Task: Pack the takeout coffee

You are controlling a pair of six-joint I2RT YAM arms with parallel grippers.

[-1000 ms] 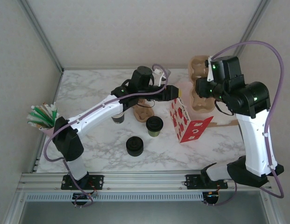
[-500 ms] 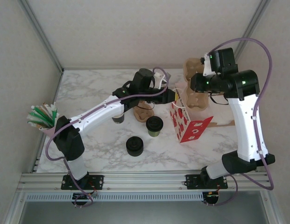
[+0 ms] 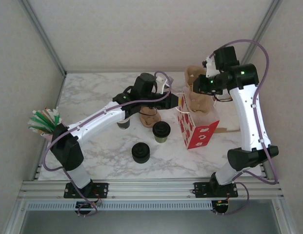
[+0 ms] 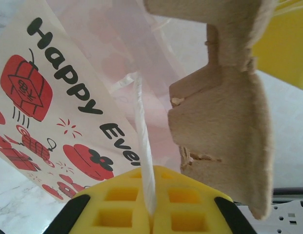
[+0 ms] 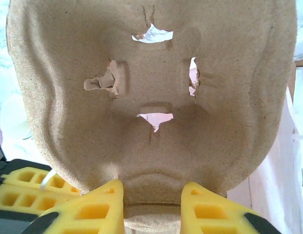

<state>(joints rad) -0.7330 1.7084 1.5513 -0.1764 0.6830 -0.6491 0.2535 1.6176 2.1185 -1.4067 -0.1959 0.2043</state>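
Left gripper (image 4: pixel 150 214): clenched on the white cord handle (image 4: pixel 143 131) of the printed paper bag (image 4: pixel 53 112), drawing that side of the bag's mouth upward. Right gripper (image 5: pixel 153 197): fingers closed on the narrow middle of a pulp cup carrier (image 5: pixel 151 97). The carrier hangs just beyond the left gripper, at the bag's mouth; whether it has entered the bag cannot be told. The takeout coffee (image 3: pixel 161 131), lid fitted, stands upright on the table (image 3: pixel 107 156), below and to the near side of the left gripper, just beside the bag and gripped by nothing. Judgement: early stage. Bag held open and carrier presented; cup not yet seated in the carrier or packed.
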